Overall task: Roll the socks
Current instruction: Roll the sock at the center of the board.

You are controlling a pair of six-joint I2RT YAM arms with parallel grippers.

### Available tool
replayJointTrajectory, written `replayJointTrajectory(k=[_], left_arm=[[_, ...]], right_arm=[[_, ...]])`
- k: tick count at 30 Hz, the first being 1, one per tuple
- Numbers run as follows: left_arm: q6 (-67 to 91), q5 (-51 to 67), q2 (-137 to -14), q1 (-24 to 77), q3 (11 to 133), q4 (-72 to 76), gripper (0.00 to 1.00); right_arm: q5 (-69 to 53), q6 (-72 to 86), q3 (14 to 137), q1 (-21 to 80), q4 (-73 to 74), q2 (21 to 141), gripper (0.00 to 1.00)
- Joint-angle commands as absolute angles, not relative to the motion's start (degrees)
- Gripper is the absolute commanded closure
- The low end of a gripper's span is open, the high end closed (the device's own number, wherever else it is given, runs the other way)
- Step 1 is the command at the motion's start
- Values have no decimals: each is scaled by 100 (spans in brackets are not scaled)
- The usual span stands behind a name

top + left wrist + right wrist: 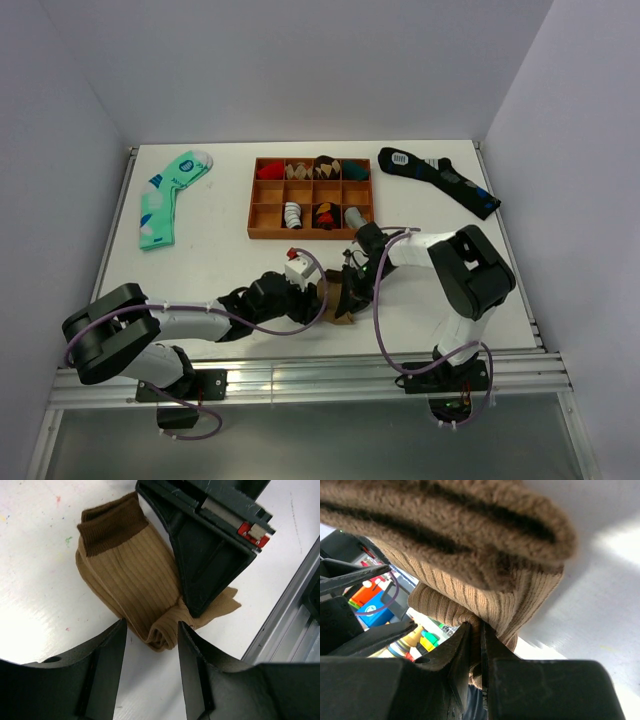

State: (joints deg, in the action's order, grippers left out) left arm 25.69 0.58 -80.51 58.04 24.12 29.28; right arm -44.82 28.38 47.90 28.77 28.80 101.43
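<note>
The tan-brown socks point(130, 570) lie stacked on the white table near its front edge, dark ribbed cuff at the far end and the near end partly rolled. In the top view they point(340, 308) show between the two grippers. My left gripper point(150, 626) is open and empty, with its fingers on either side of the rolled end and just short of it. My right gripper point(481, 627) is shut on a fold of the socks point(485, 595) at the rolled end. It also shows in the left wrist view point(196, 607), pinching the fabric from above.
A wooden tray point(250, 205) with rolled socks in its compartments stands behind the grippers. A mint-green dotted sock point(165, 195) lies at the back left. A dark navy sock point(440, 178) lies at the back right. The metal rail point(290, 610) at the table's front edge runs close by.
</note>
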Motion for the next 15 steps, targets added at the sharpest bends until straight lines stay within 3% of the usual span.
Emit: replayJointTrajectory(k=[1,15], left_arm=[[2365,246,-8103,5871,2637,3077,49],[2294,396,-8174,6012,2549,3199,49]], right_arm=[[-4228,2725,4650,2953,2988,9906,99],[-4219,2786,4421,3015,2883,9756,99]])
